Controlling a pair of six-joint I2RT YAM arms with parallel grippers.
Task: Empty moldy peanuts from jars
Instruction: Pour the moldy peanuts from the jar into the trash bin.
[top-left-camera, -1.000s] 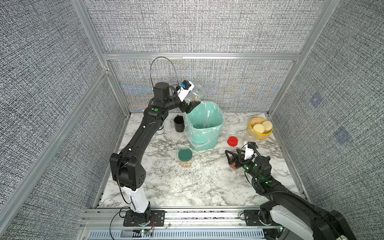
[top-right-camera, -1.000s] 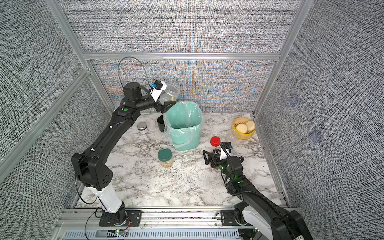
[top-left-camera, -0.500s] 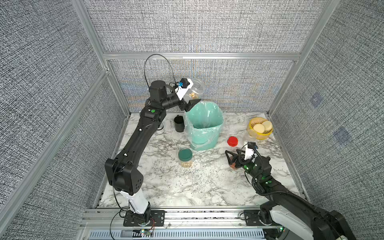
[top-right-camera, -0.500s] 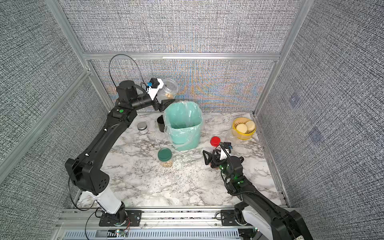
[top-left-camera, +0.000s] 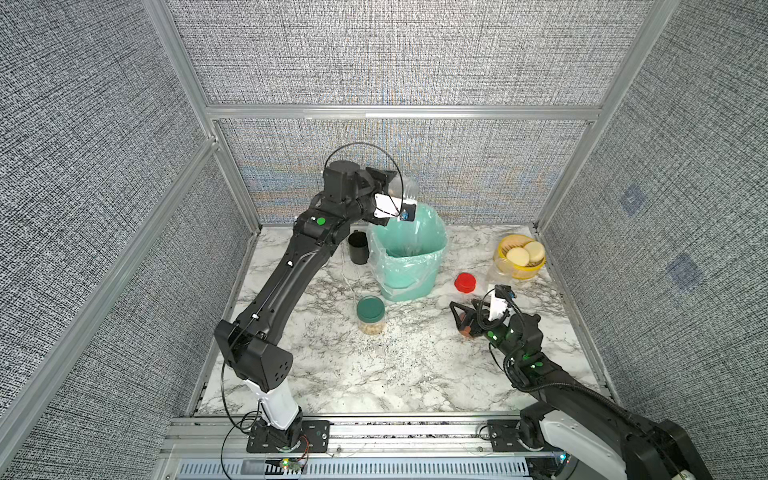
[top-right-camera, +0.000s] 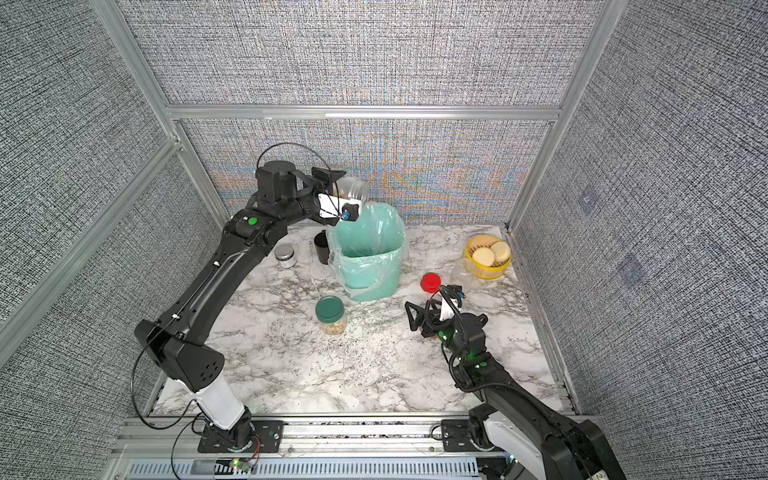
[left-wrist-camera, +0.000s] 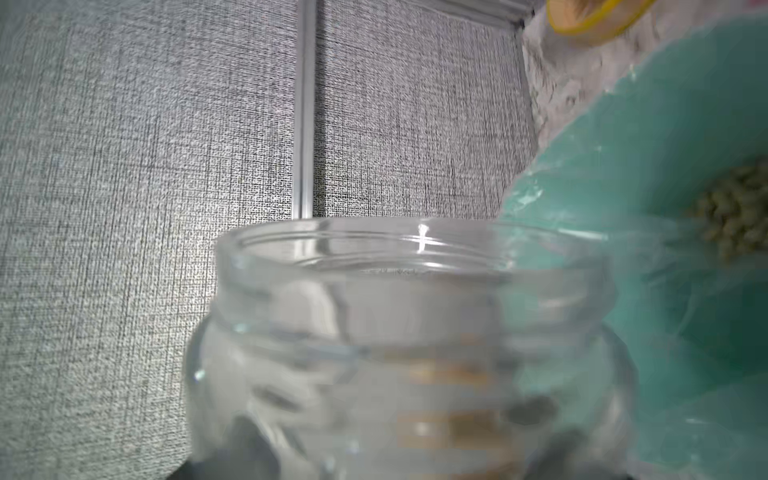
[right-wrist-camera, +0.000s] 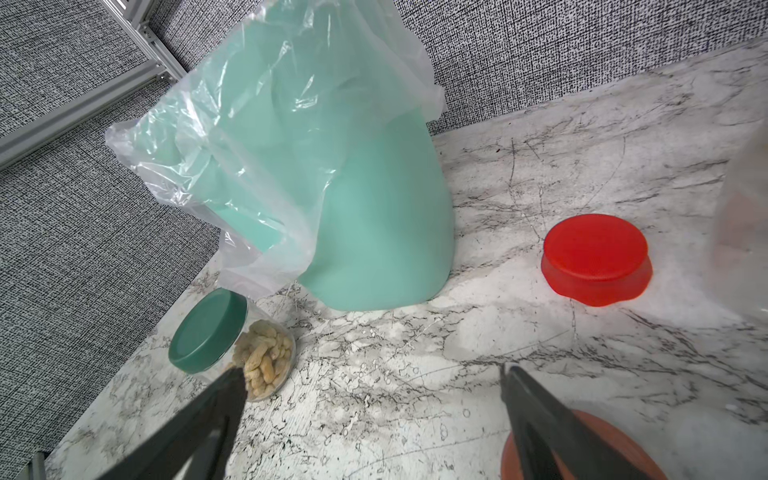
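Two of three jars look emptied; one is left.
Nearer than the bin (top-left-camera: 411, 276), the right gripper (right-wrist-camera: 372, 372) gapes over one orange lid (right-wrist-camera: 510, 459). Before the bin, one green-lidded jar (top-left-camera: 370, 316) holds peanuts (right-wrist-camera: 266, 365). At its right lie one red lid (top-left-camera: 465, 282) and one bare jar (top-right-camera: 461, 270). Over its rim, the left gripper (top-right-camera: 338, 191) clamps the third jar (top-right-camera: 353, 193).

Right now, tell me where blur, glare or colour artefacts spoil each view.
Left wrist view: the held jar is blurred, its rim glinting. Right wrist view: the fingers are soft dark blurs, the bin liner glares, the red lid is crisp. Both top views: rainbow moiré on the back wall.
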